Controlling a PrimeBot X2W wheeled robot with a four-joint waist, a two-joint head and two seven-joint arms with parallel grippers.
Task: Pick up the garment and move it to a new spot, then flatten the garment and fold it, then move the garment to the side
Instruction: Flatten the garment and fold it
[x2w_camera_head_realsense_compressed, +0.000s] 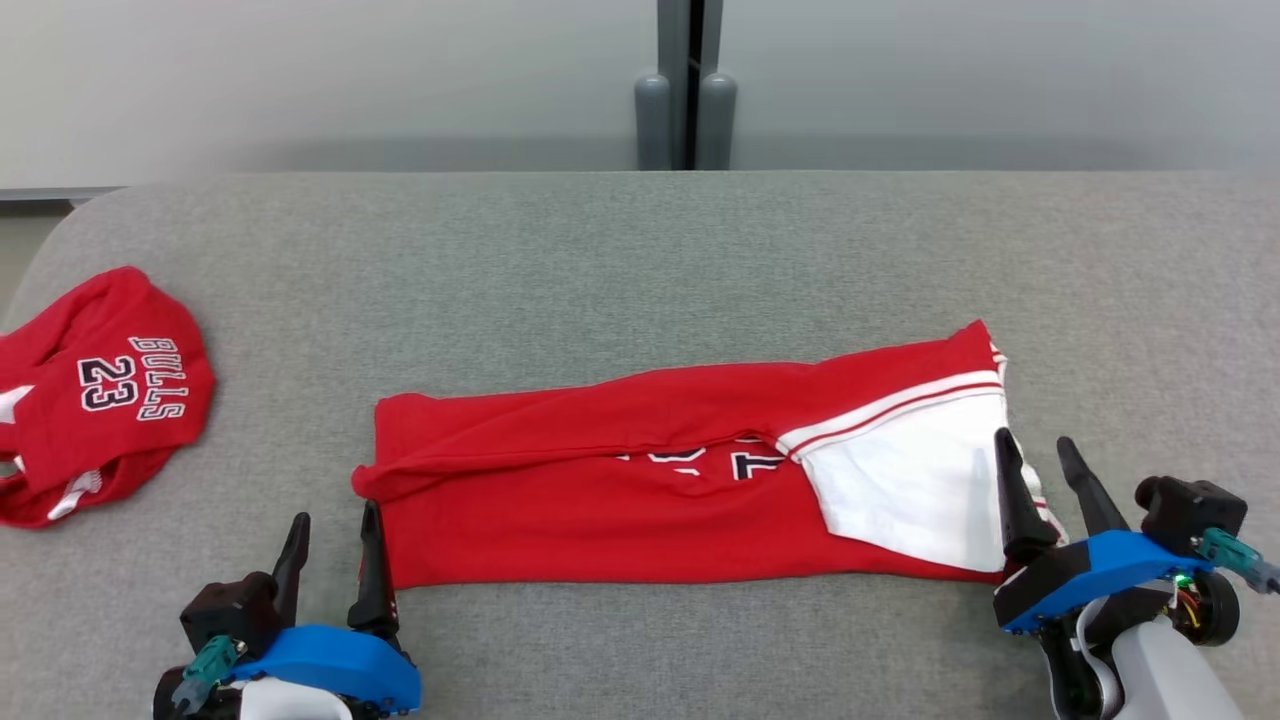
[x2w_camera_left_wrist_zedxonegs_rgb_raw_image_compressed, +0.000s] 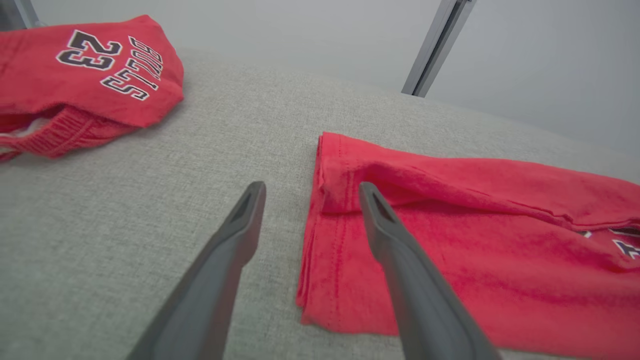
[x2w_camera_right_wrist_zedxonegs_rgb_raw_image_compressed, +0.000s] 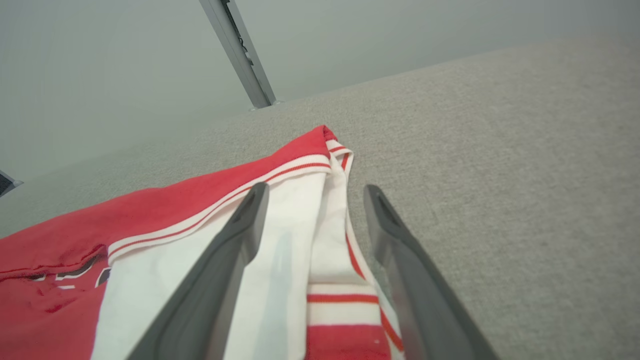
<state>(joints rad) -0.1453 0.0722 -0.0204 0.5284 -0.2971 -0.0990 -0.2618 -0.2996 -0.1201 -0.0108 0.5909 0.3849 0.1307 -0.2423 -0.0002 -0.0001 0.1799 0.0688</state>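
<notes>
Left tool (x2w_camera_head_realsense_compressed: 336, 515) stands wide open with nothing in it, one finger over the left hem of the long folded red cloth garment (x2w_camera_head_realsense_compressed: 650, 480), the other over the bare grey fabric tabletop (x2w_camera_head_realsense_compressed: 640, 260). Right tool (x2w_camera_head_realsense_compressed: 1032, 440) is likewise spread and empty, straddling the garment's white, red-striped right end. The garment lies flat across the near middle. A crumpled red "BULLS 23" jersey (x2w_camera_head_realsense_compressed: 100, 390) sits well apart at far left.

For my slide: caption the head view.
Left gripper and right gripper, both open, flank folded red garment; second jersey lies left.
</notes>
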